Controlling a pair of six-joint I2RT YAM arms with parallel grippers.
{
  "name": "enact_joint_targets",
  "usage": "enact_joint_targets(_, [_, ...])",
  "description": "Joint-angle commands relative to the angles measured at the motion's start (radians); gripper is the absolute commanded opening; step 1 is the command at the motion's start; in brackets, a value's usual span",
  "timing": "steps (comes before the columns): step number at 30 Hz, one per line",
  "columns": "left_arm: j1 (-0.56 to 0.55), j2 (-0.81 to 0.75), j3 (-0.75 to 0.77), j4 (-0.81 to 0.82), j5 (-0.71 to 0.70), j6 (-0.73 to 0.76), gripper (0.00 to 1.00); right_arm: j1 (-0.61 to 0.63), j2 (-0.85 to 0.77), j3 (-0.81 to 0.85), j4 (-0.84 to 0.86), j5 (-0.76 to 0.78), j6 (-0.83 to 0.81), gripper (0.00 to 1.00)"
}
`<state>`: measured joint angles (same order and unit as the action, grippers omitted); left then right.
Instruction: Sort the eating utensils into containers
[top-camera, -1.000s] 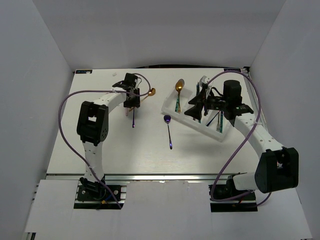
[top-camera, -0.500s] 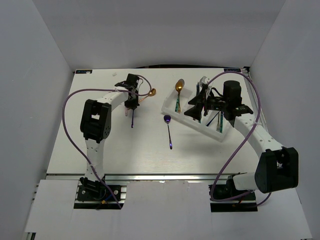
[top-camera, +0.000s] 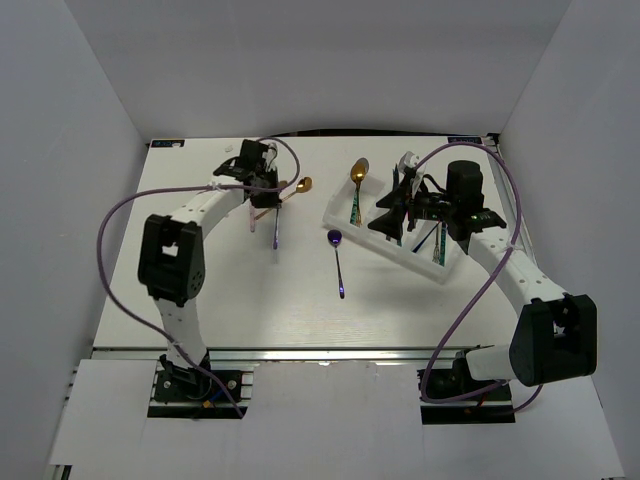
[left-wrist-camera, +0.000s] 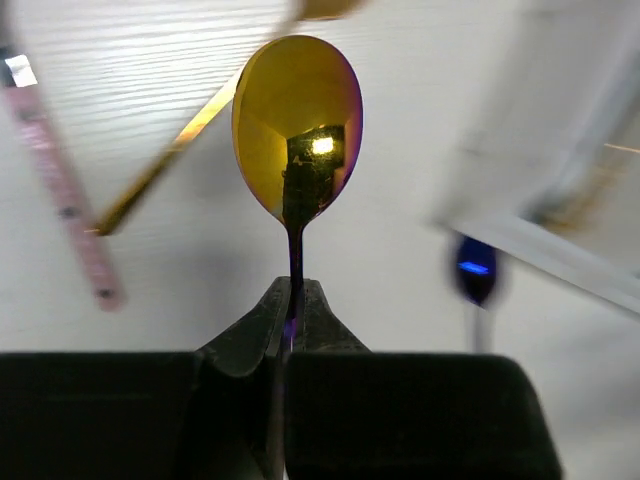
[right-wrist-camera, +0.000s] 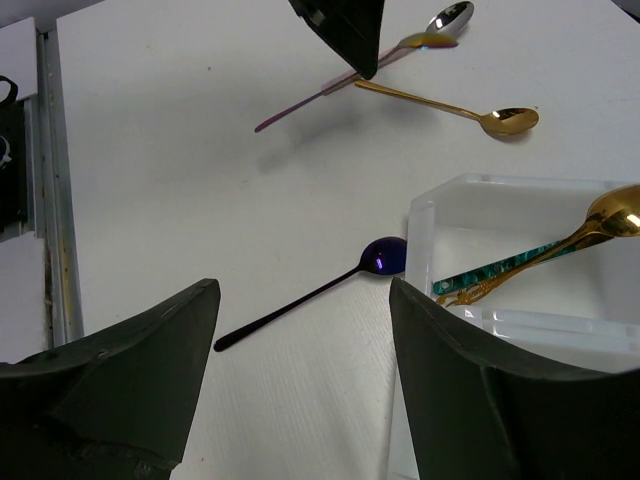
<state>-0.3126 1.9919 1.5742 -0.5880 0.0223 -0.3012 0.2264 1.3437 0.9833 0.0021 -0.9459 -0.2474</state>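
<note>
My desk (top-camera: 240, 300) is a white, wood-grained top. Straight on it lie four things — the white tray (right-wrist-camera: 420, 230) to my right, a dark purple spoon (right-wrist-camera: 320, 292) with its bowl just beside the tray's corner, and farther left a gold spoon (right-wrist-camera: 450, 105) near a pink-handled utensil (right-wrist-camera: 300, 107), handles almost meeting.

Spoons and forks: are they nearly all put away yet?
Not yet. Several utensils already lie in the white tray. The left gripper is pinching a shiny spoon by its handle. At least a purple spoon and a gold spoon are left on the table.
</note>
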Motion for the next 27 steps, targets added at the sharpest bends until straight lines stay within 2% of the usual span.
enact_joint_targets(1, [-0.016,-0.195,-0.089,0.257,0.377,-0.085,0.00,-0.002,0.008,-0.003,0.024,-0.016,-0.012,0.75])
enact_joint_targets(3, [-0.028,-0.196,-0.135,0.367,0.490,-0.122,0.00,-0.002,0.011,-0.003,0.018,-0.011,-0.015,0.74])
enact_joint_targets(5, [-0.066,-0.162,-0.111,0.448,0.545,-0.137,0.00,-0.002,0.009,0.000,0.013,-0.007,-0.024,0.74])
enact_joint_targets(9, [-0.140,-0.030,0.050,0.537,0.559,-0.119,0.00,-0.007,0.005,-0.002,0.009,-0.001,-0.032,0.74])
enact_joint_targets(15, [-0.169,0.080,0.136,0.733,0.541,-0.154,0.00,-0.018,0.006,-0.002,0.004,-0.001,-0.043,0.74])
enact_joint_targets(27, [-0.169,0.269,0.300,0.760,0.418,-0.194,0.00,-0.021,0.025,0.005,-0.001,-0.008,-0.056,0.74])
